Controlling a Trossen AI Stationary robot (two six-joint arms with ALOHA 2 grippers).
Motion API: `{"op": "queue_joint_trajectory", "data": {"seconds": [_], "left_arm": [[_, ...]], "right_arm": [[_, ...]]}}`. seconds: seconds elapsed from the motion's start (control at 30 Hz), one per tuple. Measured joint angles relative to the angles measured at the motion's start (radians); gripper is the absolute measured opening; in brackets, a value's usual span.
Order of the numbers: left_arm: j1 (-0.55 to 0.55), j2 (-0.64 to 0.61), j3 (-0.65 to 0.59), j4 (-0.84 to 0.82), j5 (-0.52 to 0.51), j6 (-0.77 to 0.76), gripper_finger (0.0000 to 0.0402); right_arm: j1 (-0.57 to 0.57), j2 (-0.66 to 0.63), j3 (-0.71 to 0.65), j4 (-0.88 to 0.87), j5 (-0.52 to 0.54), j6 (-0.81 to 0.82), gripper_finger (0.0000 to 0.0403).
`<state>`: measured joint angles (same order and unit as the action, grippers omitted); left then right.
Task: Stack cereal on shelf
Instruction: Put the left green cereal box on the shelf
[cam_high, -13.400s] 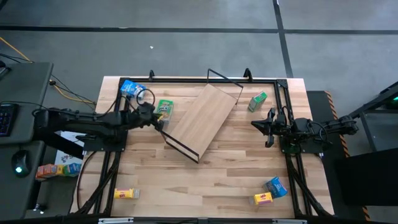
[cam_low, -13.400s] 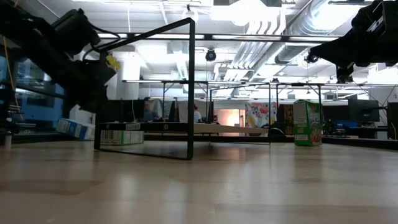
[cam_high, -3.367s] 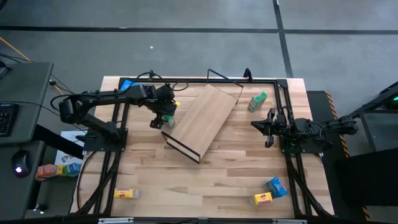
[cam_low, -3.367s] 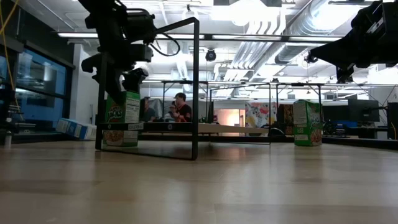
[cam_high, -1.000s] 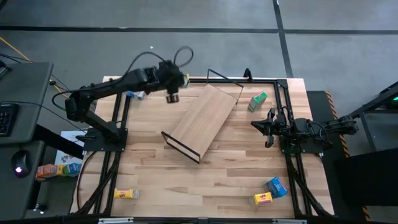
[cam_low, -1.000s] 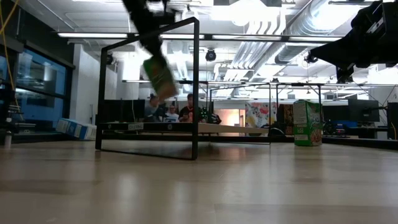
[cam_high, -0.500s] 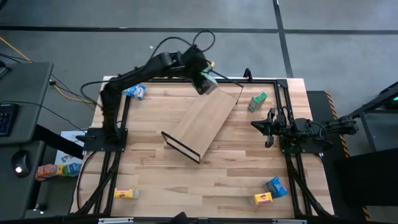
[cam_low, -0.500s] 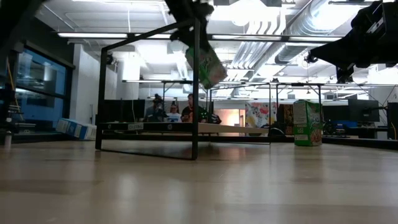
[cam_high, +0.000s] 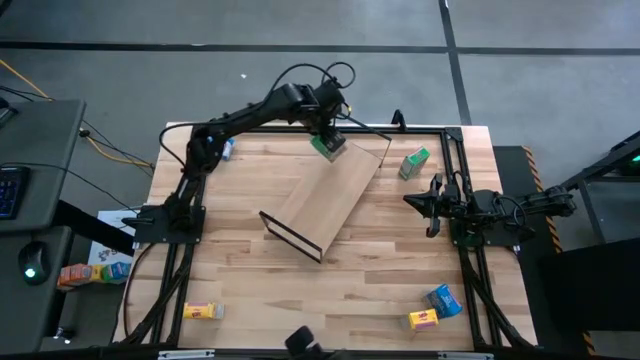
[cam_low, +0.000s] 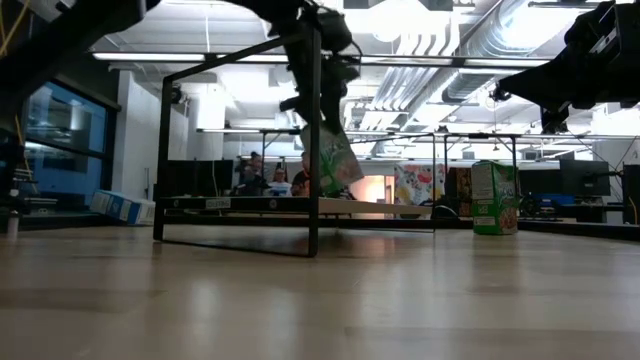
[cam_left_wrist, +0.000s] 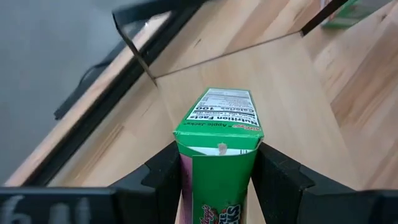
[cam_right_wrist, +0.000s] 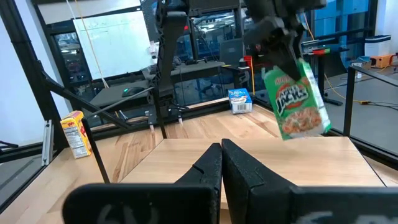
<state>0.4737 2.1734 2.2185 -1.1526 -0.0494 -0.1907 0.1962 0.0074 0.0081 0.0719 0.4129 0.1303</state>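
Note:
My left gripper (cam_high: 327, 133) is shut on a green cereal box (cam_high: 328, 146) over the far end of the shelf (cam_high: 325, 190), a long light-wood board with black wire frames at its ends. In the low view the box (cam_low: 336, 160) hangs tilted just over the board (cam_low: 270, 205); whether it touches the board I cannot tell. My right gripper (cam_high: 432, 205) waits shut at the table's right side, touching nothing. A second green box (cam_high: 414, 162) stands upright on the table to the right of the shelf. My left gripper pinches the green box between its two fingers (cam_left_wrist: 163, 171), one on each of two opposite sides (cam_left_wrist: 186, 163), near the box's upper end. The fingers come from above, slanting down. The box hangs tilted below them, its lower end (cam_right_wrist: 305, 127) close over the board.
A blue box (cam_high: 222, 148) lies at the far left behind the left arm. A yellow box (cam_high: 203, 312) lies near the front left, and a blue box (cam_high: 443, 298) and a yellow box (cam_high: 424, 319) near the front right. Black frame bars (cam_high: 300, 128) border the table.
My left gripper has swung toward the table's right edge along the far side and risen with the green box. The box, which was on the table to the left of the shelf, now hangs over the shelf's far end, tilted.

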Motion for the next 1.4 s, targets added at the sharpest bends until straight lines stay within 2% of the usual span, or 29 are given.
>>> {"op": "queue_joint_trajectory", "data": {"seconds": [0.47, 0.63, 1.07, 1.4], "left_arm": [[-0.005, 0.014, -0.016, 0.023, 0.014, 0.034, 0.0158], [-0.010, 0.014, -0.016, 0.025, -0.013, 0.052, 0.0160], [-0.015, 0.021, -0.016, 0.072, -0.037, 0.071, 0.0200], [-0.027, 0.061, -0.017, 0.102, -0.023, 0.105, 0.0212]], "right_arm": [[0.000, 0.000, 0.000, 0.000, 0.000, 0.000, 0.0000], [0.000, 0.000, 0.000, 0.000, 0.000, 0.000, 0.0000], [0.000, 0.000, 0.000, 0.000, 0.000, 0.000, 0.0000], [0.000, 0.001, 0.000, 0.000, 0.000, 0.000, 0.0000]]}}
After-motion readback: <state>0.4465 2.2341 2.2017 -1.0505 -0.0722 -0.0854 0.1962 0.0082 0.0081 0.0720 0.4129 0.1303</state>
